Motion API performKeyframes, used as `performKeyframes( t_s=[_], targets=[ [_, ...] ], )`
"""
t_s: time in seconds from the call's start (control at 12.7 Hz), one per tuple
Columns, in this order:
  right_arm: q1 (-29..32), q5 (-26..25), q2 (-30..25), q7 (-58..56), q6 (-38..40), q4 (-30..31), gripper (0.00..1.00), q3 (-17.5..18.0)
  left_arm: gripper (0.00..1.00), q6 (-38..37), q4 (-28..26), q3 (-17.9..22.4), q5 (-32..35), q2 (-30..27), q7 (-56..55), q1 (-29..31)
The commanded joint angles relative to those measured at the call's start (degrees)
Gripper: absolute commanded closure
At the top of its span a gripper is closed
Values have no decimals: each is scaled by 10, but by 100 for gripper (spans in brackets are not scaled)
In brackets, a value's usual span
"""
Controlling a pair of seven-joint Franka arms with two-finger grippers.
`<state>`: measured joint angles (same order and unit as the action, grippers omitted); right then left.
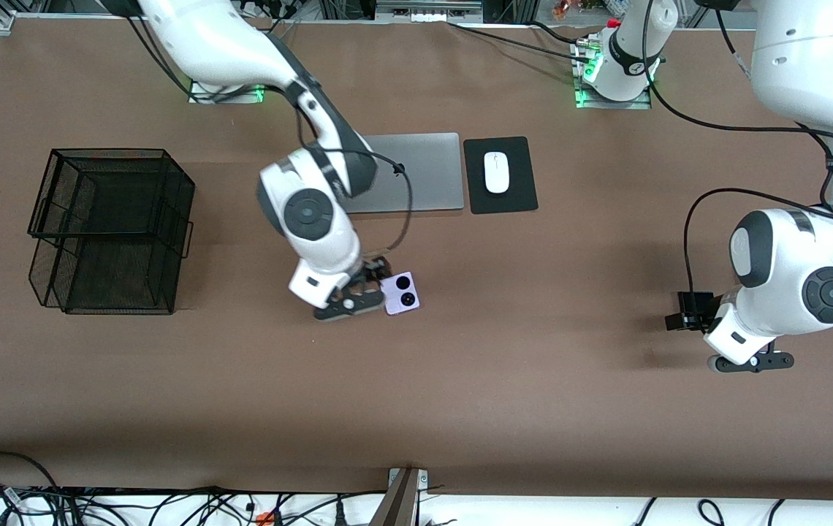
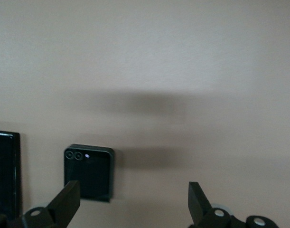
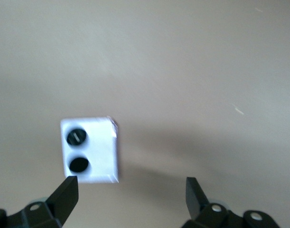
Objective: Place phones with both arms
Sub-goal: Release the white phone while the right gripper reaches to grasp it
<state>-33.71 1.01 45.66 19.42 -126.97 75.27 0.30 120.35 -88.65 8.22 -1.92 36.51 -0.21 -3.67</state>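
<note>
The lilac-white phone (image 1: 402, 292) with two black camera circles lies flat near the table's middle. My right gripper (image 1: 354, 299) hangs open just beside it. In the right wrist view the phone (image 3: 90, 149) lies close to one fingertip (image 3: 69, 187), not between the two, and the right gripper (image 3: 130, 183) is empty. My left gripper (image 1: 751, 361) is open and empty over the table at the left arm's end. The left wrist view shows the left gripper (image 2: 133, 190), the squarish black phone (image 2: 89, 173) by one fingertip, and the long black slab (image 2: 4, 175) at the frame's edge. The left arm hides both black phones in the front view.
A black wire-mesh basket (image 1: 109, 230) stands at the right arm's end of the table. A grey laptop (image 1: 416, 172) lies closed near the robots' bases. Beside it is a white mouse (image 1: 496, 172) on a black pad (image 1: 519, 197). Bare brown table lies between the two grippers.
</note>
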Motion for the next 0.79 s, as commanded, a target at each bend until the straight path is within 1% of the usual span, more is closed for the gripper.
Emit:
performKeyframes(
  t_s=[0.0, 0.08, 0.16, 0.31, 0.47, 0.71],
  targets=[
    [-23, -11, 61, 23, -29, -49, 0, -10, 0, 35, -41, -10, 7, -13, 67, 41],
    [-29, -24, 69, 24, -35, -49, 0, -11, 0, 36, -41, -11, 4, -8, 87, 52],
    [-34, -41, 79, 28, -56, -49, 0, -10, 0, 36, -42, -12, 2, -4, 110, 63],
    [-38, -43, 90, 52, -81, -49, 0, -10, 0, 50, -52, -12, 2, 3, 122, 69],
    [-46, -42, 94, 57, -81, -48, 0, -10, 0, 87, -85, -13, 2, 4, 128, 76],
    [-58, -44, 102, 57, -79, -43, 0, -10, 0, 97, -97, -13, -14, 11, 131, 81]
  ],
)
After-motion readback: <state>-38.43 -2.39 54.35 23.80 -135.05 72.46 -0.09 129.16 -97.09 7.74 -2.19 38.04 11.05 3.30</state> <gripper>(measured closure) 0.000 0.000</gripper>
